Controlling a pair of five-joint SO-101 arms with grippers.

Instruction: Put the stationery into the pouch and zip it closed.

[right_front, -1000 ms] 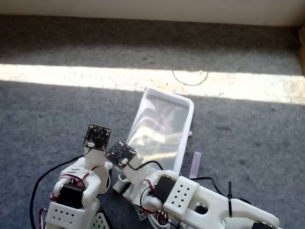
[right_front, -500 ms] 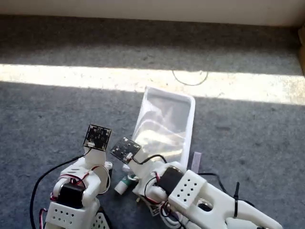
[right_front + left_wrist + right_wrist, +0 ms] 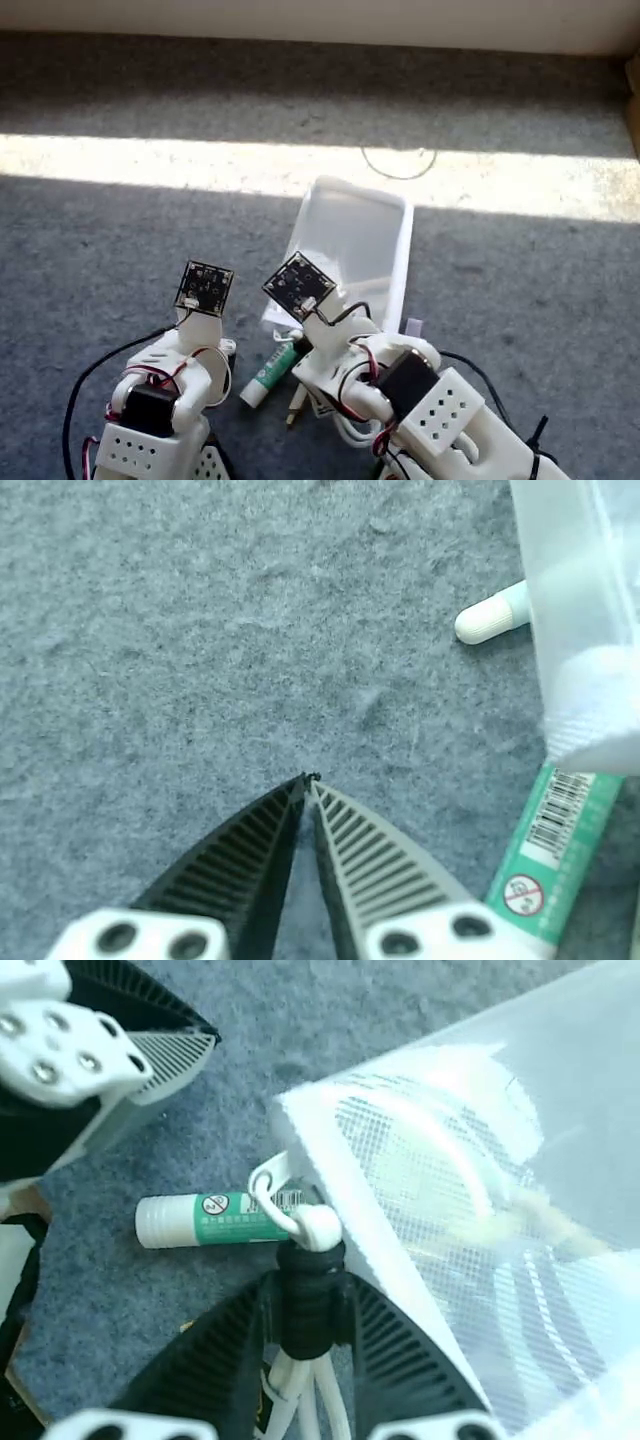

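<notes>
You have the right gripper (image 3: 310,1295) with its jaws clamped on the zip pull (image 3: 318,1226), the corded tab at the near end of the pouch (image 3: 355,240). The pouch lies around the middle of the table (image 3: 110,230), its far end reaching into the sunlit strip. Your left gripper (image 3: 307,783) hangs low over the grey covering toward the near edge, jaws pressed together on nothing, close to that same end of the pouch.

By my reading you are only partway. The green glue stick (image 3: 272,372) lies out on the table between the two arms, right at the pouch's near end. A white rounded tip (image 3: 488,622) pokes out alongside the pouch; I can't tell what it belongs to, or whether it counts as in. A small lilac piece (image 3: 411,328) lies just beside the pouch's long side, by the right arm.

Through the mesh something long and pale seems to sit inside, so some loading looks done. Whether the zip stands open I can't tell. The glue stick has yet to go in, and then the zip must be drawn shut.
</notes>
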